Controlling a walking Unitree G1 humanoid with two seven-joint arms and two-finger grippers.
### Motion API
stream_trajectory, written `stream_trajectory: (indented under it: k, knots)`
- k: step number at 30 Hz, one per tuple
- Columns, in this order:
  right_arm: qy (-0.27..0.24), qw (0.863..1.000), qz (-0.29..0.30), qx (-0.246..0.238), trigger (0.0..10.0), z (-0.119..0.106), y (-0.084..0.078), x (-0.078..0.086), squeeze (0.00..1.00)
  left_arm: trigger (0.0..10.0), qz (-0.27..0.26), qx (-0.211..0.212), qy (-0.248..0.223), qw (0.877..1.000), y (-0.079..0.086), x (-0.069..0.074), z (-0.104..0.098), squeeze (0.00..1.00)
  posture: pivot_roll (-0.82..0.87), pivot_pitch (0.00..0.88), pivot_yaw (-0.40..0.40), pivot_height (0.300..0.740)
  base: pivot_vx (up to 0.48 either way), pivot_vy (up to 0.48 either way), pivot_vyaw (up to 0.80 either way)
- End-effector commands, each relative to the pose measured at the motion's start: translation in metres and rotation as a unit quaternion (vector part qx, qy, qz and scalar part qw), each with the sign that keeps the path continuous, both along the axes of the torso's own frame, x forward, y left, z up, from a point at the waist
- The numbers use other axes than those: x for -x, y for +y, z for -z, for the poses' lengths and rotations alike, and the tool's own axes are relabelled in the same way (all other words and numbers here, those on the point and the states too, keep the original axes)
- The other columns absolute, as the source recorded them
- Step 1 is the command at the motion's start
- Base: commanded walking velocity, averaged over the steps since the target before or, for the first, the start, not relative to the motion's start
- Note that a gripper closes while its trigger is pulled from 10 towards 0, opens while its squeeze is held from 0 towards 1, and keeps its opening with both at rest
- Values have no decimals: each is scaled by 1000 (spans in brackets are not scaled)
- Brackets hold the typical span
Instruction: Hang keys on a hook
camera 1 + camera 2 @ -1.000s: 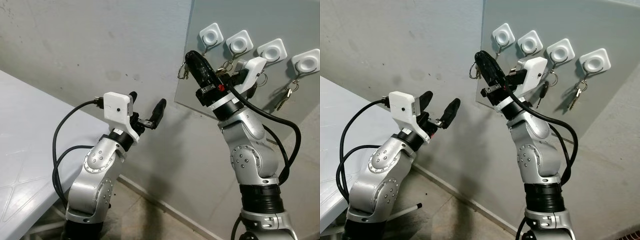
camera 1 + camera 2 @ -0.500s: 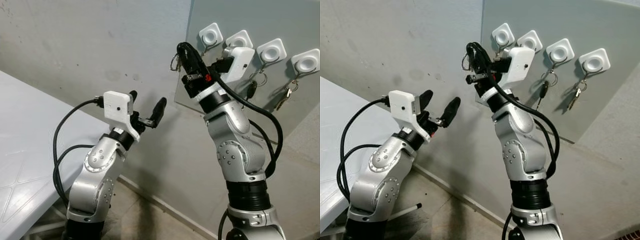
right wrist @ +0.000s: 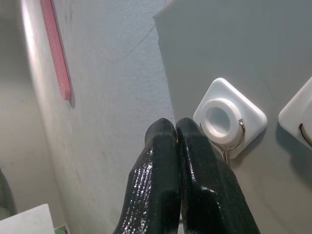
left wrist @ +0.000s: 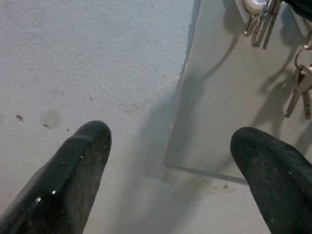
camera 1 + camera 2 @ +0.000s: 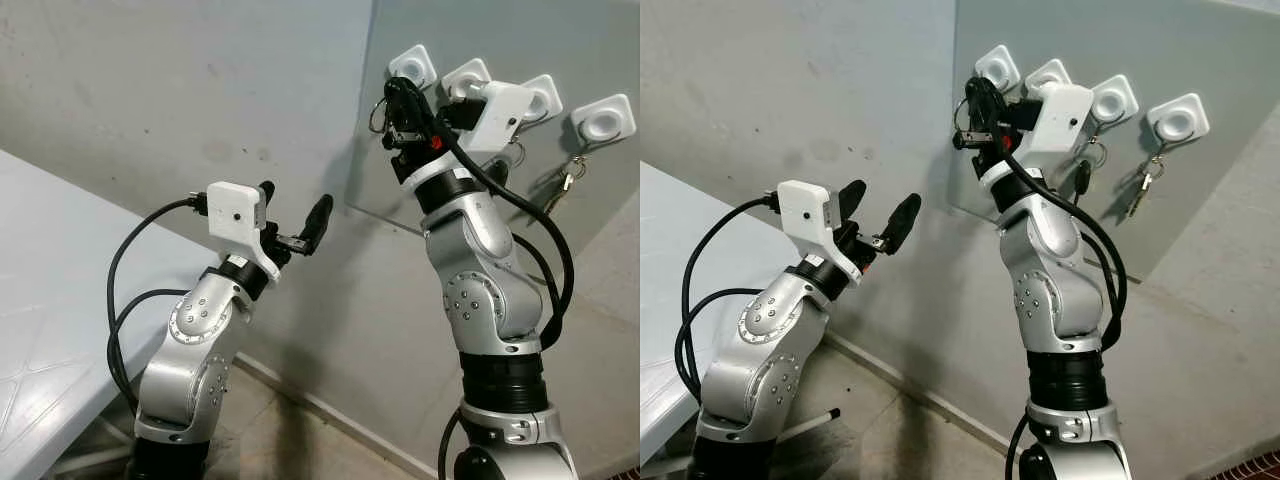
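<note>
A grey wall [image 5: 150, 90] spans the scene, with a white table [image 5: 50, 290] at the near left. A grey board [image 5: 1200, 190] on the right carries four white hooks. The right gripper [image 5: 975, 100] is raised to the leftmost hook [image 3: 229, 117], its fingers [image 3: 195, 161] pressed together on a key ring [image 5: 960, 112] just beside that hook. The left gripper [image 5: 292, 218] hovers lower left, fingers [image 4: 73, 170] spread wide, holding nothing. Other keys [image 5: 1143, 185] hang from the rightmost hook [image 5: 1178, 118]
</note>
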State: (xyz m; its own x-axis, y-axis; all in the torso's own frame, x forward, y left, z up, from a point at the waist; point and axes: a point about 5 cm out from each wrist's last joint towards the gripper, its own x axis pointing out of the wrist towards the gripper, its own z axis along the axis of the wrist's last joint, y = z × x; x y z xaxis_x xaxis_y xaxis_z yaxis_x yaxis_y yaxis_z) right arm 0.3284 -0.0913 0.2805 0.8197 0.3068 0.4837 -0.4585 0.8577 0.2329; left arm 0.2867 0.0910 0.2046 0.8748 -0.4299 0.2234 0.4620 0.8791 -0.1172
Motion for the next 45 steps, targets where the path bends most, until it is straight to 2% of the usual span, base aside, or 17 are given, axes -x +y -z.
stream_trajectory:
  k: [1, 4, 10, 18, 36, 45]
  knots:
    - [-12, 1000, 4, -5, 10000, -10, -1, 1, 0, 10000, 3, 0, -3, 1000, -2, -2, -3, 0, -64, 0, -44, 740, 0, 0, 0]
    - [-11, 1000, 5, -5, 10000, -10, -1, 1, 0, 10000, 3, 0, -3, 1000, -2, -2, -3, 0, -64, 0, -44, 740, 0, 0, 0]
    - [-17, 999, -44, -9, 10000, -17, 13, -2, 0, 10000, -2, 2, -3, 1000, -1, -1, -4, 0, -52, 0, -52, 740, 0, 0, 0]
    - [-21, 998, -48, -17, 10000, -24, 18, -6, 0, 10000, -4, 3, -3, 1000, -2, -1, -4, 0, -47, 0, -58, 740, 0, 0, 0]
    - [0, 1000, 25, -14, 10000, -19, 3, -17, 0, 10000, -6, 8, -2, 1000, -2, 0, -4, 0, -48, 0, -61, 740, 0, 0, 0]
    - [6, 999, 54, 0, 10000, -12, -14, -17, 0, 10000, -2, 9, 0, 1000, -2, -1, -4, 0, -62, 6, -48, 740, 0, 0, 0]
